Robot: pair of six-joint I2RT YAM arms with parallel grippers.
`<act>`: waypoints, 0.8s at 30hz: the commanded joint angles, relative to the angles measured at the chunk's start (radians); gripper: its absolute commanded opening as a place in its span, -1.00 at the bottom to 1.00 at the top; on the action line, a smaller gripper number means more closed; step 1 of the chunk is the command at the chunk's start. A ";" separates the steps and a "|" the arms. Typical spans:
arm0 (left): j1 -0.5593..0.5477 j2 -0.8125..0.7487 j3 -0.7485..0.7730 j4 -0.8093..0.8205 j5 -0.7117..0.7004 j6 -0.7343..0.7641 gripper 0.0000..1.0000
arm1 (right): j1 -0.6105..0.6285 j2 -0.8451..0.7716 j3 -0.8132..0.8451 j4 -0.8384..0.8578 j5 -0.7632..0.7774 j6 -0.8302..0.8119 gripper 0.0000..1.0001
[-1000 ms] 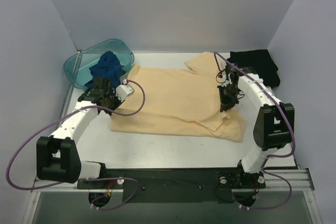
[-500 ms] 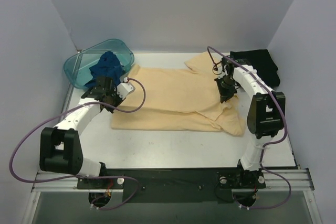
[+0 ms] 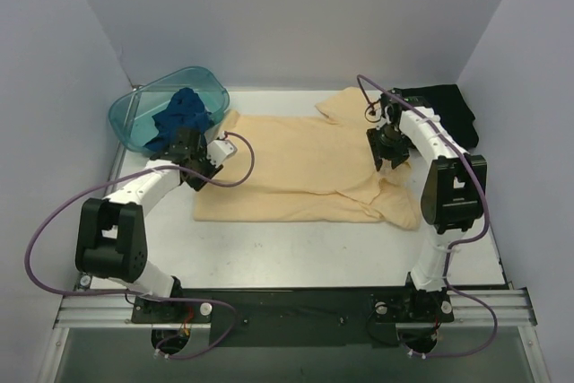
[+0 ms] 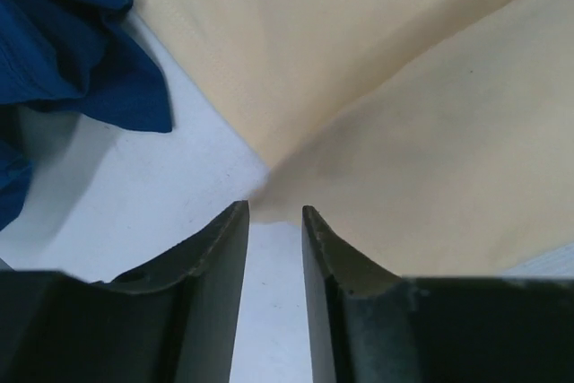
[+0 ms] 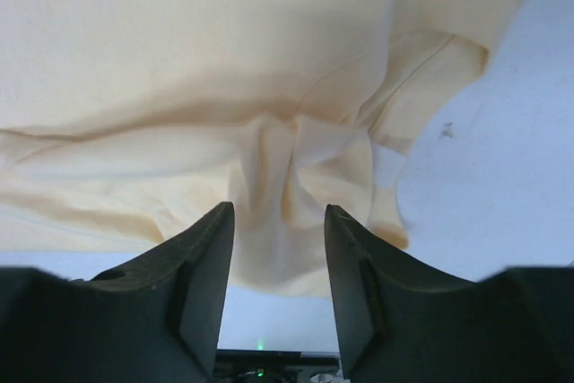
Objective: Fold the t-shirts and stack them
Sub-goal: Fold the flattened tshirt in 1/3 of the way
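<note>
Black left fingers [image 4: 211, 266] and black right fingers [image 5: 202, 266] flank the yellow-tan t-shirt [image 3: 296, 163], which is pale and plain. Left of the left fingers, a dark blue t-shirt [image 3: 184, 112] shows against a translucent teal basin [image 3: 133, 118]. Beyond the right fingers is a plain black t-shirt [image 3: 444, 107]. The counter [image 3: 296, 253] is white.

The white table [image 3: 296, 253] carries a pale yellow-tan t-shirt [image 3: 296, 163] across its middle. A black t-shirt [image 3: 446, 105], apparently folded, lies far right, a teal basin [image 3: 130, 118] far left.

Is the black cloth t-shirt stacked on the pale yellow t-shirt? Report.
No, the black cloth t-shirt lies at the far right corner, off the pale yellow t-shirt.
</note>
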 commanded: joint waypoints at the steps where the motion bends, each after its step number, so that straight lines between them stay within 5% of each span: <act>1: -0.001 0.045 0.128 -0.010 -0.053 -0.053 0.04 | -0.026 0.023 0.093 -0.041 0.036 0.053 0.02; 8: -0.002 -0.050 0.256 -0.202 0.092 0.043 0.22 | -0.256 -0.176 0.027 -0.032 -0.135 0.343 0.13; 12: -0.021 -0.178 0.097 -0.371 0.243 0.273 0.14 | -0.399 -0.351 -0.305 0.036 -0.272 0.407 0.08; 15: -0.039 -0.255 -0.034 -0.425 0.265 0.411 0.15 | -0.471 -0.419 -0.450 0.073 -0.232 0.418 0.07; 24: -0.051 -0.231 -0.273 -0.086 0.181 0.481 0.33 | -0.598 -0.395 -0.677 0.238 -0.327 0.516 0.06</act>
